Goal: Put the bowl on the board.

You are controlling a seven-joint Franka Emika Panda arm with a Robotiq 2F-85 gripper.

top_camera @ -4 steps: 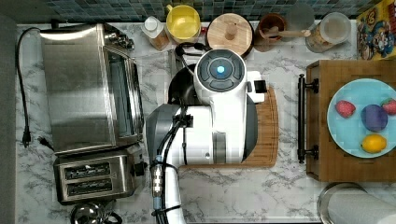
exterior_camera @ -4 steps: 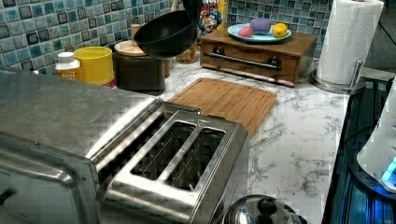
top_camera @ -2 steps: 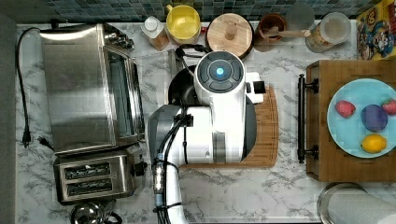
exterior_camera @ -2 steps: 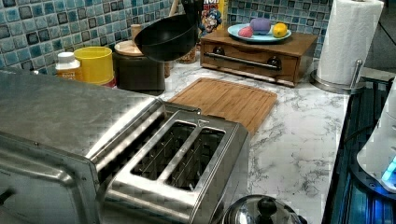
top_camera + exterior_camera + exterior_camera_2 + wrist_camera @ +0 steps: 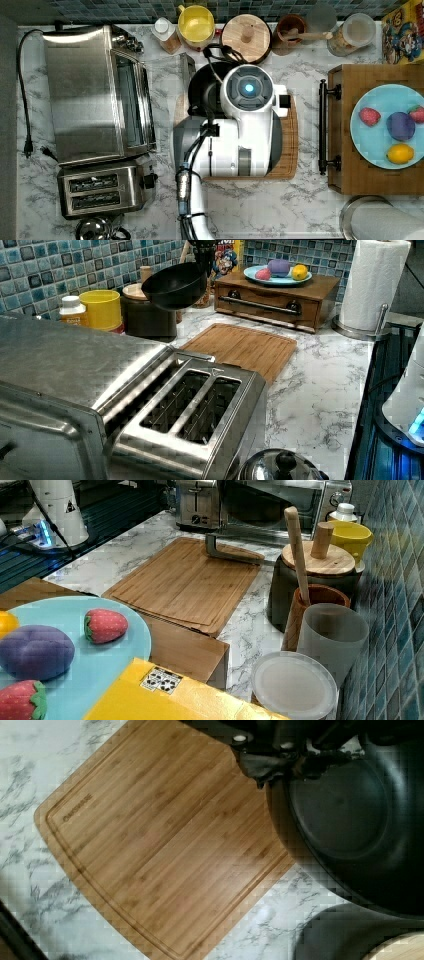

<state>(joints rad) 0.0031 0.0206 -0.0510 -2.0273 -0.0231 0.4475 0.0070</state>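
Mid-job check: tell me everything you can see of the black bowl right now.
The bowl is round, plain black and dark inside, with a smooth matte look and nothing visible in it. It hangs in the air, tilted, with the gripper shut on its rim from above. In the left view it hovers in front of the dark pot with the wooden lid, above the counter near the far end of the board. It touches neither board nor counter.

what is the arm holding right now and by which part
The black bowl, gripped at its rim by the gripper. It hangs tilted in the air, above the counter and not yet on the board.
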